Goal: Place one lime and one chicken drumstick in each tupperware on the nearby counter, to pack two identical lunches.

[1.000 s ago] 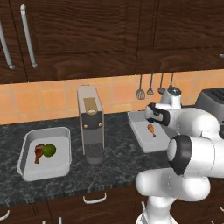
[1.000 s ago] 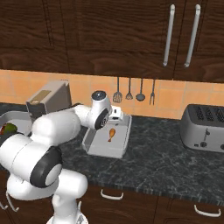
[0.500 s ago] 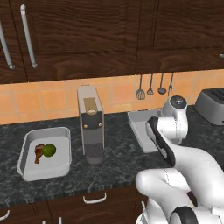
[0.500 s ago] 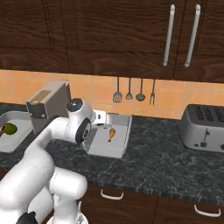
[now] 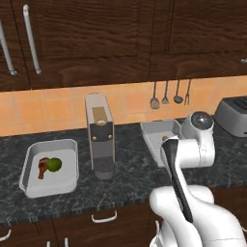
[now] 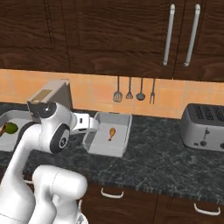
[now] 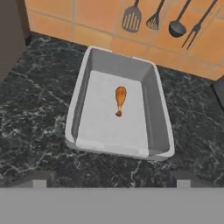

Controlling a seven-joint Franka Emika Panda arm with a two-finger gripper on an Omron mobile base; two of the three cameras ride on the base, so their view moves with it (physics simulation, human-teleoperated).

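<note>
Right tupperware [image 7: 83, 92]: we count one chicken drumstick [image 7: 120, 100]. Left tupperware [image 5: 31, 157]: drumstick plus lime [image 5: 54, 164]. Gripper [image 7: 111, 180] fingers apart, empty.

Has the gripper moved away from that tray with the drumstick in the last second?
Yes. The gripper, open, has drawn back from over the drumstick to the tupperware's near-left edge, toward the coffee machine.

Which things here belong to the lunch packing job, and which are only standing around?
Belonging to the job:
left tupperware, holding a drumstick and a lime
right tupperware, holding one drumstick
counter

Standing around:
coffee machine
toaster
hanging utensils
</note>
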